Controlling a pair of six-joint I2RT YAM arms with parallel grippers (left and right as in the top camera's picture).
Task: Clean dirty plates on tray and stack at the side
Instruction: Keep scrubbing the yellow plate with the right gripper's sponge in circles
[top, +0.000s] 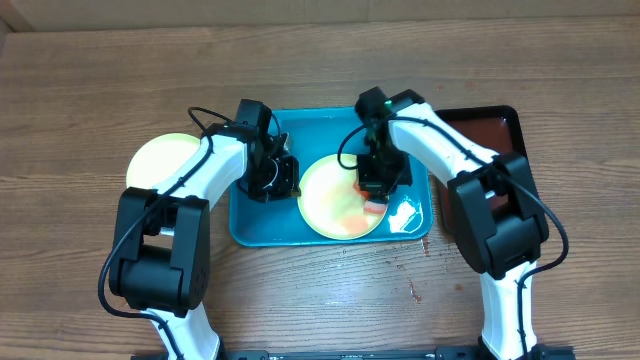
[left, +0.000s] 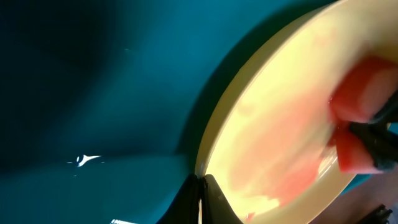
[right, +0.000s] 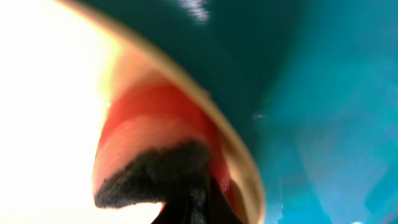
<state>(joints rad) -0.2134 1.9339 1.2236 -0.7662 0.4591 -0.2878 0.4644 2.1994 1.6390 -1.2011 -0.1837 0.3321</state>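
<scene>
A pale yellow plate (top: 335, 195) with red smears lies on the turquoise tray (top: 255, 225). My left gripper (top: 285, 178) is shut on the plate's left rim; in the left wrist view its fingers (left: 200, 194) pinch the rim of the plate (left: 273, 124) over the tray (left: 93, 93). My right gripper (top: 372, 188) is shut on a red sponge (top: 373, 205) pressed on the plate's right side. The right wrist view shows the sponge (right: 149, 155), red with a dark scouring face, on the plate (right: 50, 93). A second pale yellow-green plate (top: 160, 158) lies on the table at the left.
A dark brown-red tray (top: 490, 125) lies to the right of the turquoise one, under my right arm. A bright whitish patch (top: 405, 213) shows in the turquoise tray's front right corner. Wooden table (top: 90, 80) surrounds everything.
</scene>
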